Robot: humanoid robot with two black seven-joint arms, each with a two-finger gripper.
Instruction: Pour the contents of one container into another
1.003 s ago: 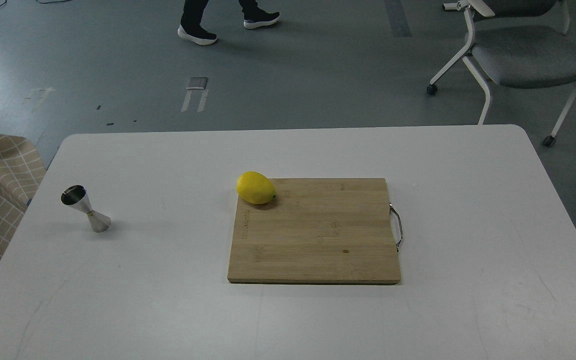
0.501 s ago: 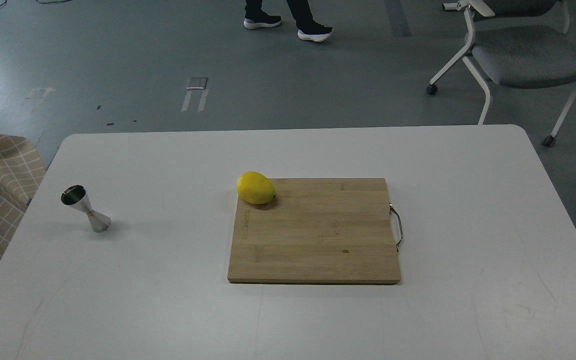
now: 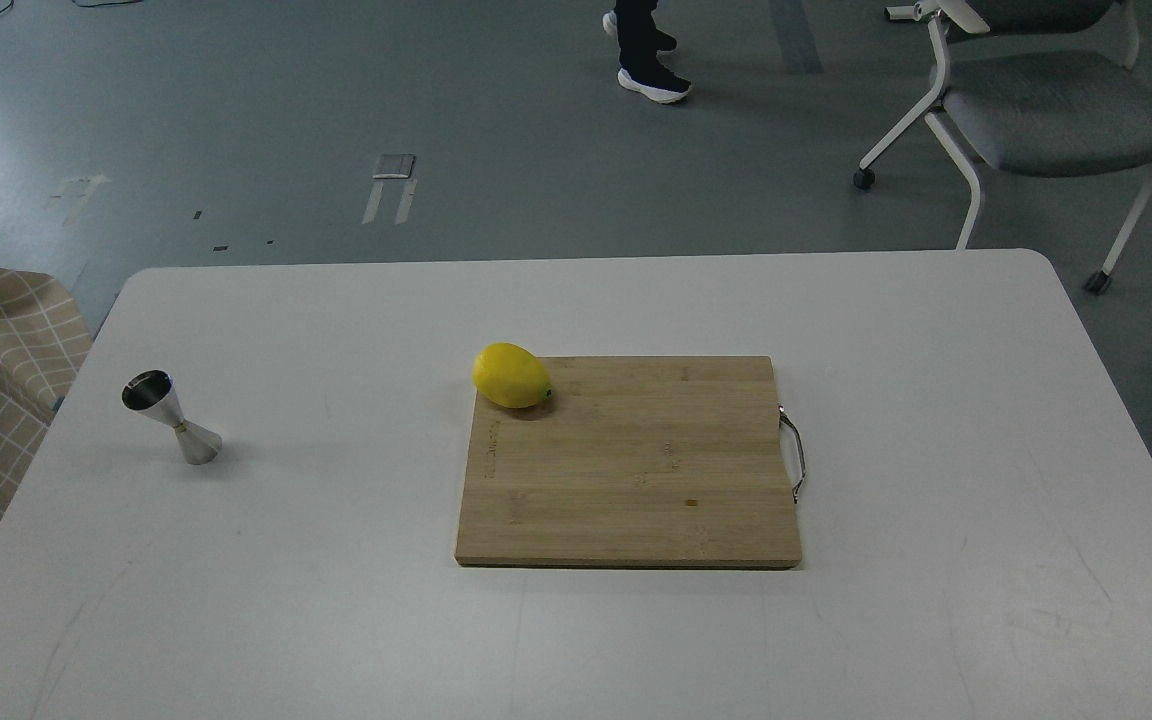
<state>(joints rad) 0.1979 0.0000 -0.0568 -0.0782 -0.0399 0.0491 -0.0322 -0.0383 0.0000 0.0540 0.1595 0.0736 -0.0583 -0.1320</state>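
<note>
Neither gripper nor any part of either black arm appears in the head view, so how far open they stand cannot be told. The small shiny stainless-steel hourglass-shaped jigger (image 3: 172, 418) stands upright on its base near the left edge of the white rectangular table (image 3: 936, 400), touching nothing else. Well apart from it, a rectangular bamboo cutting board (image 3: 636, 470) with a metal handle (image 3: 794, 452) on its right side lies at the table's middle. A yellow lemon (image 3: 511, 375) rests on the board's far left corner. No clear glass tumbler shows.
</note>
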